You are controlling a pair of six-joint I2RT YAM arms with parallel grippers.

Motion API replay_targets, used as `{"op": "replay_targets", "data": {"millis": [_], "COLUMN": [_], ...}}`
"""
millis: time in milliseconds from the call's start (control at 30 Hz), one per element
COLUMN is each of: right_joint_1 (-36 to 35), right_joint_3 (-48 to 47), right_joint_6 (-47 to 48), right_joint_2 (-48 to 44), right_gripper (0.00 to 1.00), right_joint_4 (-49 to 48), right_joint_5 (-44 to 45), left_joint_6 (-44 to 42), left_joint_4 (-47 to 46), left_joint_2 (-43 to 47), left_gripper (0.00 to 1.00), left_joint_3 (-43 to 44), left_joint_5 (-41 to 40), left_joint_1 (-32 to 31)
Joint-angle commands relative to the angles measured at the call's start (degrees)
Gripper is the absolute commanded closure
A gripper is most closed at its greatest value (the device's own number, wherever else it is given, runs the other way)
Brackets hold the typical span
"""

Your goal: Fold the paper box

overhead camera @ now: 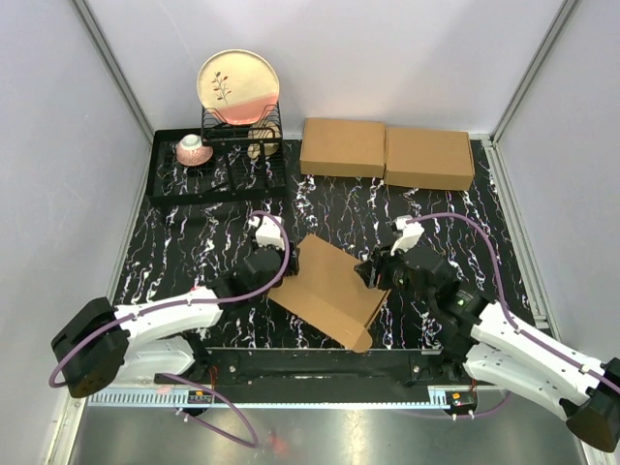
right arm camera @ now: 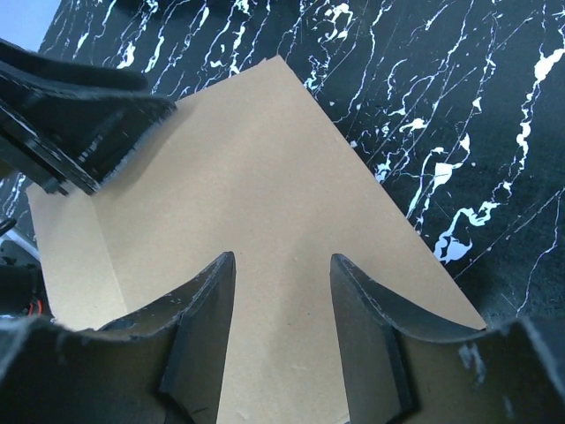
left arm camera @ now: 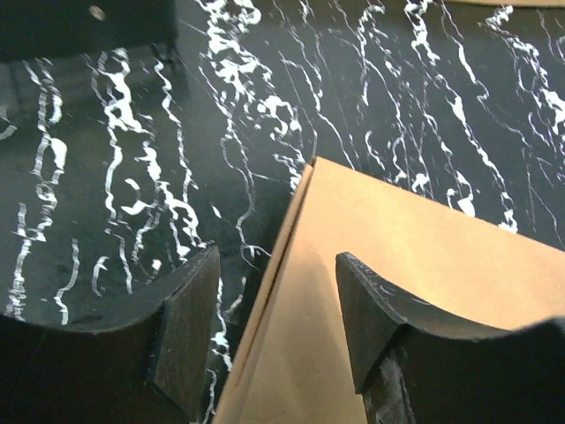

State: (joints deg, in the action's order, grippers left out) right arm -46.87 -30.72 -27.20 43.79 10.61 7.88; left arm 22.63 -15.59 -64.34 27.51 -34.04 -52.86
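The paper box (overhead camera: 329,288) is a brown cardboard piece lying skewed on the black marble table between both arms, its near corner by the table's front edge. My left gripper (overhead camera: 293,259) is at the box's left edge. In the left wrist view that gripper (left arm camera: 278,309) is open, and the box's edge (left arm camera: 291,256) runs between the two fingers without touching them. My right gripper (overhead camera: 371,274) is at the box's right side. In the right wrist view it (right arm camera: 282,300) hangs open just over the box's flat panel (right arm camera: 265,177), with the left gripper's finger (right arm camera: 79,124) at the far corner.
A black dish rack (overhead camera: 218,179) at the back left holds an upright plate (overhead camera: 238,87) and a pink cup (overhead camera: 192,148). Two flat brown cardboard boxes (overhead camera: 343,147) (overhead camera: 429,158) lie side by side at the back. Grey walls close in both sides.
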Motion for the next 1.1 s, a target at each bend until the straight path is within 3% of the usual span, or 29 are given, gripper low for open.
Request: {"op": "replay_targets", "data": {"millis": [0, 267, 533, 800, 900, 1067], "right_joint_1": [-0.3, -0.3, -0.4, -0.3, -0.3, -0.3], "right_joint_3": [-2.6, 2.1, 9.8, 12.6, 13.2, 15.2], "right_joint_6": [-2.8, -5.8, -11.9, -17.2, -18.1, -19.8], "right_joint_2": [0.1, 1.1, 7.2, 11.7, 7.2, -5.5], "right_gripper": [0.46, 0.46, 0.51, 0.59, 0.52, 0.51], "right_joint_4": [3.2, -1.2, -13.2, -12.7, -14.0, -18.0], "right_joint_5": [-0.5, -3.4, -7.7, -8.2, -6.4, -6.8], "left_joint_6": [5.6, 11.5, 15.4, 19.1, 20.5, 25.0], "left_joint_4": [1.2, 0.3, -2.4, 0.6, 0.8, 3.2], "left_joint_2": [-1.6, -1.5, 2.6, 9.7, 12.0, 14.6], "left_gripper": [0.43, 0.49, 0.50, 0.48, 0.47, 0.46], "left_joint_3": [1.2, -5.0, -12.8, -16.5, -17.6, -18.2], "left_joint_5": [7.1, 9.3, 4.0, 1.0, 0.3, -0.3], "left_joint_1": [0.0, -0.2, -1.7, -2.0, -2.0, -2.0]}}
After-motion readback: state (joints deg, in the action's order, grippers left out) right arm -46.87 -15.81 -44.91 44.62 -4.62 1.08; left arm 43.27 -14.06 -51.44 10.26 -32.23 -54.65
